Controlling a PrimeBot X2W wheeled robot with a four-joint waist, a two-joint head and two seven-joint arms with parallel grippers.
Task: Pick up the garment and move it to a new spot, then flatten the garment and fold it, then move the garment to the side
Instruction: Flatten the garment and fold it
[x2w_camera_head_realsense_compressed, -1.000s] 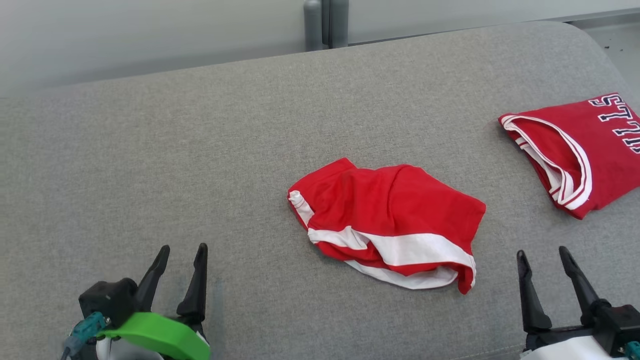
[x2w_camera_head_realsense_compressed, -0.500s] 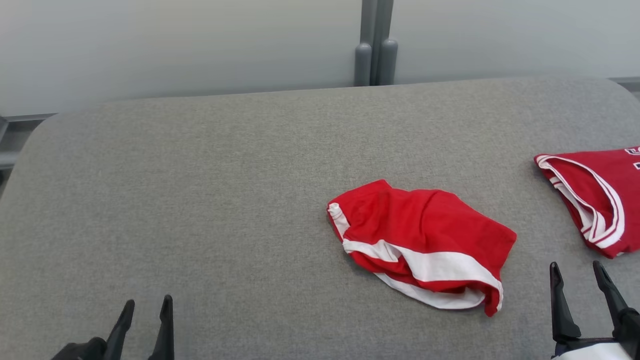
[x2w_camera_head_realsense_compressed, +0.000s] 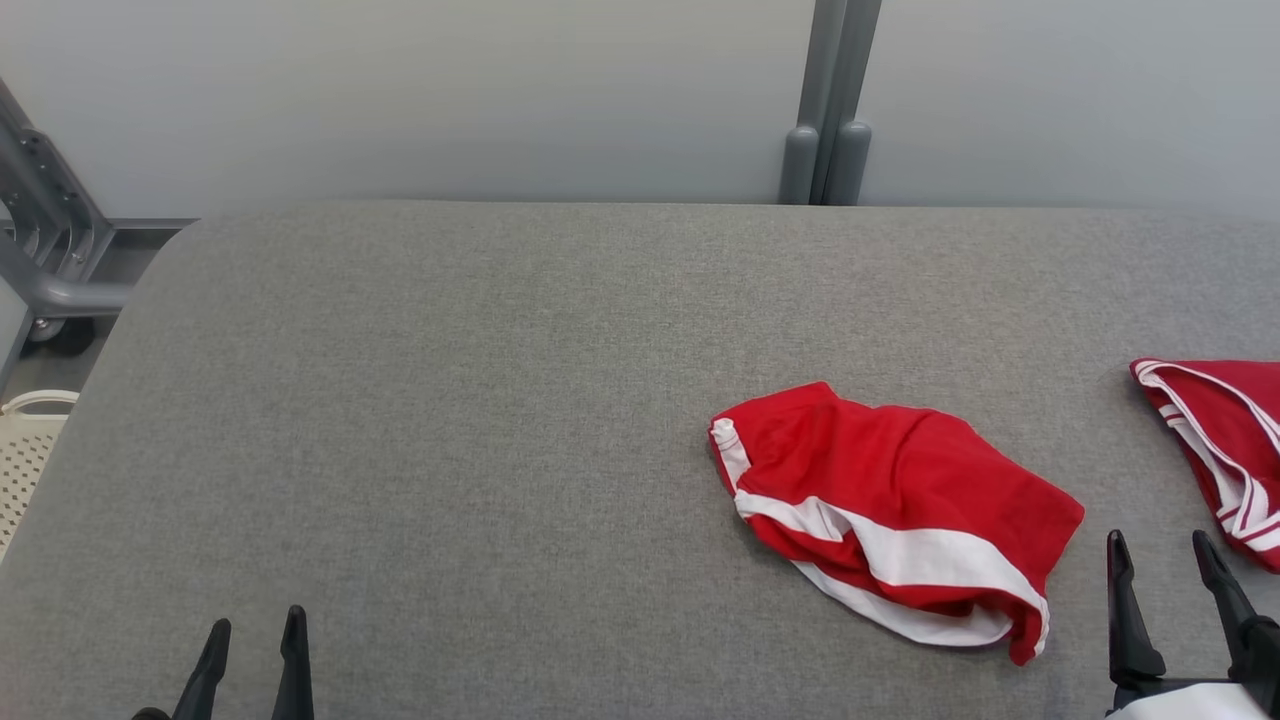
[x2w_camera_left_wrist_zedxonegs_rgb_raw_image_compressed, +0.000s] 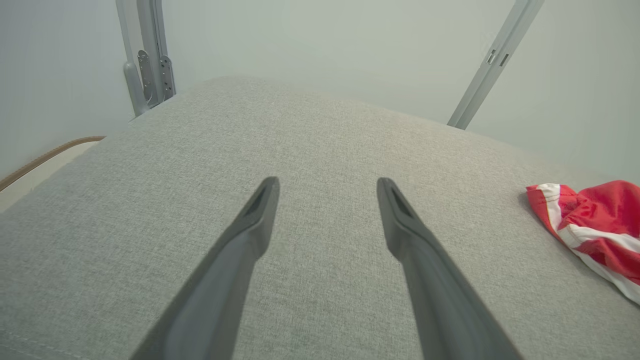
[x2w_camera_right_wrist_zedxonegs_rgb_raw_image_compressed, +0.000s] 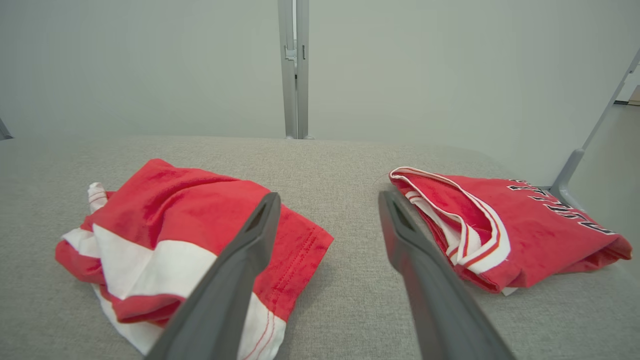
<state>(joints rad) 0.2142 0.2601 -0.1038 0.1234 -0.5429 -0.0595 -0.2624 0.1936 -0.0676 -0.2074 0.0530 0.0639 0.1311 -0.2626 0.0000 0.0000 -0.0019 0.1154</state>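
Garment (x2w_camera_head_realsense_compressed: 890, 520) before pickup.
It is lying just left of our wide, empty right gripper (x2w_camera_head_realsense_compressed: 1158, 537), slanting away leftward; our left gripper (x2w_camera_head_realsense_compressed: 257, 618), equally wide, is hanging well apart.

Light was soft and even; the garment (x2w_camera_head_realsense_compressed: 900, 470) cast a thin shadow; wrist views bowed at edges

Crumpled red cloth garment (x2w_camera_head_realsense_compressed: 900, 480), white bands, folded red jersey (x2w_camera_right_wrist_zedxonegs_rgb_raw_image_compressed: 540, 235) beside it, white-striped trim, dark lettering, grey woven cushion (x2w_camera_head_realsense_compressed: 450, 400).
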